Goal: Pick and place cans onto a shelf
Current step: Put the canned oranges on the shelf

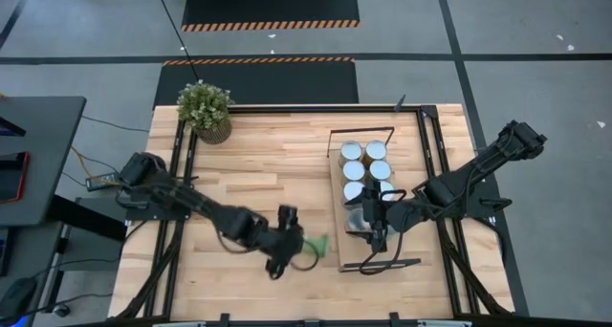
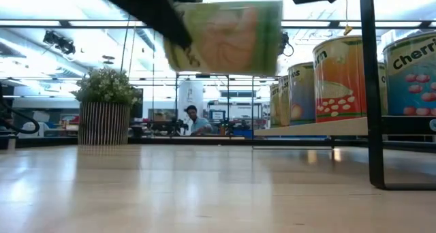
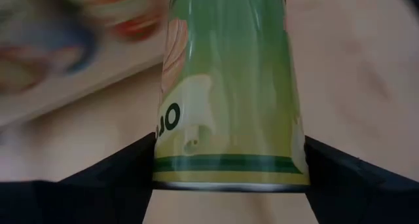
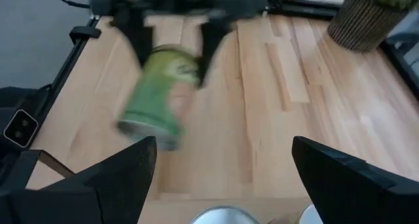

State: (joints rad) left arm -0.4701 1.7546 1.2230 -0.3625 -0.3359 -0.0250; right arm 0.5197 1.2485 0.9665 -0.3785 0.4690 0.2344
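The left gripper (image 1: 308,246) is closed on a green can (image 1: 316,243), one dark finger (image 3: 118,178) pressed to each side of it. In the low view the can (image 2: 225,37) hangs clear of the bench (image 2: 204,192), lying on its side rather than upright. The right wrist view shows the same can (image 4: 157,96) tilted between the left gripper's fingers above bare planks.

The shelf (image 1: 349,253) lies just beside this gripper, on the side toward the right arm; its near end is bare board. Farther along the shelf stand the other cans (image 1: 366,161), packed in two rows with silver lids up, one of them with a brighter white top (image 1: 355,170). From bench height their labels (image 2: 339,69) show orange, with one reading "Cherri".

The right gripper (image 1: 376,233) hovers over the shelf, next to the last cans of the rows, and is released: its fingers (image 4: 124,178) stand wide apart with nothing between them. The green can is just in front of it, across the shelf's edge.

A potted plant (image 1: 205,110) stands at the far corner of the bench, well apart from both grippers.
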